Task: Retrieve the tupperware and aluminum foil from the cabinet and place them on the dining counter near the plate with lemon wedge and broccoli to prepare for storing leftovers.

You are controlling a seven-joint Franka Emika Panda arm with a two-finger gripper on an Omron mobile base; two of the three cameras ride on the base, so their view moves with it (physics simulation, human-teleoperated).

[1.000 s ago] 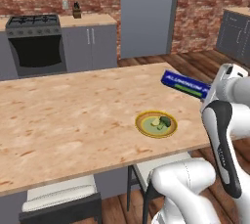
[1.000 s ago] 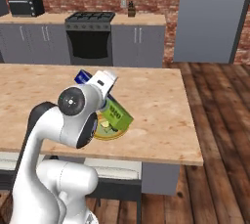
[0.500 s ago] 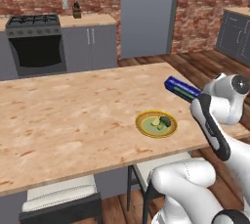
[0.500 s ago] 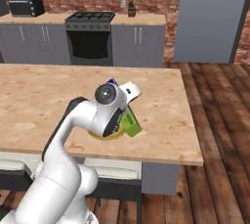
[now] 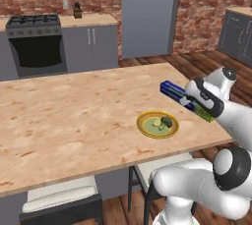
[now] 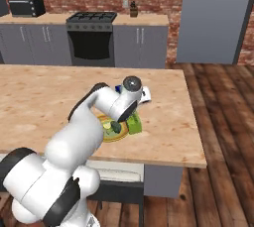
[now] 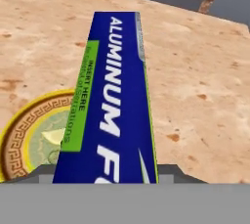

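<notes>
Blue and lime-green, the aluminum foil [image 7: 114, 100] box is clamped around its middle between the robot's fingers, sticking out on both sides of the gripper [image 5: 193, 102] and held clear above the light wood-grain worktop of the dining counter [image 5: 74, 116]. Taking the yellow-rimmed plate [image 5: 157, 124] as the landmark, the box hangs just to the plate's right and slightly over its edge in the hand view, its lettered face turned up and its far end pointing away across the slab. The hold around the middle appears chosen so that the long box can be lowered flat alongside the plate without knocking it. On the plate lie the pale lemon wedge [image 5: 156, 122] and, beside it, the dark broccoli [image 5: 166, 122], both small and well inside the rim. The foil looks close to its intended resting place, so the step in hand seems to be the set-down near the plate; the tupperware's whereabouts cannot be told from these views. Past the plate, the rest of the worktop runs bare to its far edge. Farther still, beyond the wooden floor, a black stove [image 5: 37, 42] stands among grey base cabinets [image 5: 93, 44] against a red brick wall [image 5: 197, 8], with a tall grey fridge [image 5: 147, 13] to their right.
</notes>
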